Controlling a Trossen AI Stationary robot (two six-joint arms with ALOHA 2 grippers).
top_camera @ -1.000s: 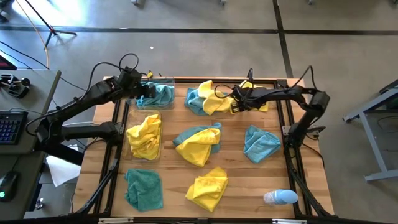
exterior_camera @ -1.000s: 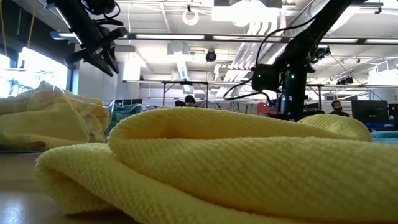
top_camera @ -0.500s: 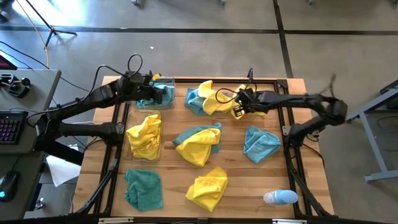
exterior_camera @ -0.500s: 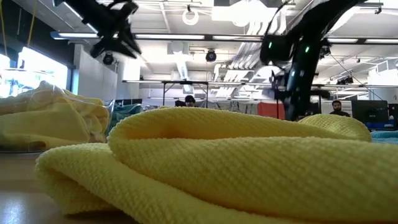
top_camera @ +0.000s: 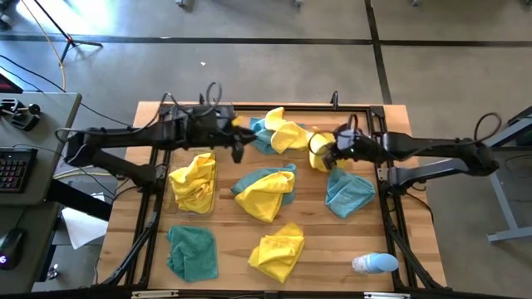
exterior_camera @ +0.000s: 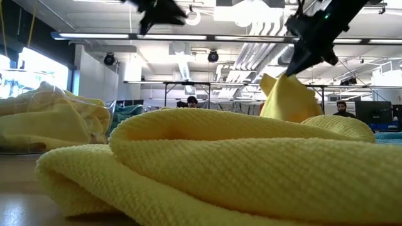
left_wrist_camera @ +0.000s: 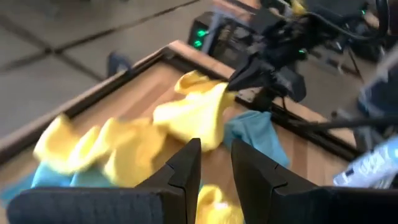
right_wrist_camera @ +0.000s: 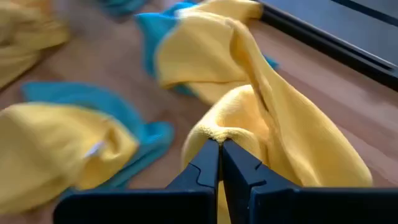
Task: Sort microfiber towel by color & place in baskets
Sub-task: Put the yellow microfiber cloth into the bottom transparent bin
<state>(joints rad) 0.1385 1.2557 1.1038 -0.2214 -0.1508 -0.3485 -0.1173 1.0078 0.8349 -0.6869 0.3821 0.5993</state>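
Observation:
My right gripper (top_camera: 327, 155) is shut on a yellow towel (top_camera: 293, 135) at the far middle of the table. Another yellow towel lies on a teal towel (top_camera: 258, 133). My left gripper (top_camera: 238, 145) hovers to the left of this pile, over bare wood. Its fingers (left_wrist_camera: 186, 163) stand slightly apart with nothing between them. One clear basket (top_camera: 172, 203) at the left holds a yellow towel (top_camera: 193, 181). My left arm covers the basket beyond it. My right gripper pinches a raised fold of the yellow towel (right_wrist_camera: 219, 133) between its two fingers, slanting down from the table's right side. The held end is lifted and hangs below the fingers (exterior_camera: 286, 94). The rest hangs slack beside the far pile.
Loose towels lie around: a yellow-and-teal pair (top_camera: 264, 191) at the centre, a teal one (top_camera: 349, 189) to the right, a yellow one (top_camera: 277, 249) and a teal one (top_camera: 193, 252) near the front. A pale-blue-and-white object (top_camera: 374, 263) lies at the near right. Black frame rails edge the table.
My right gripper has shut on the yellow towel beside the far pile and risen, lifting that end while the rest hangs slack. My left gripper has swung from the far-left basket toward the table's middle, turning as it went.

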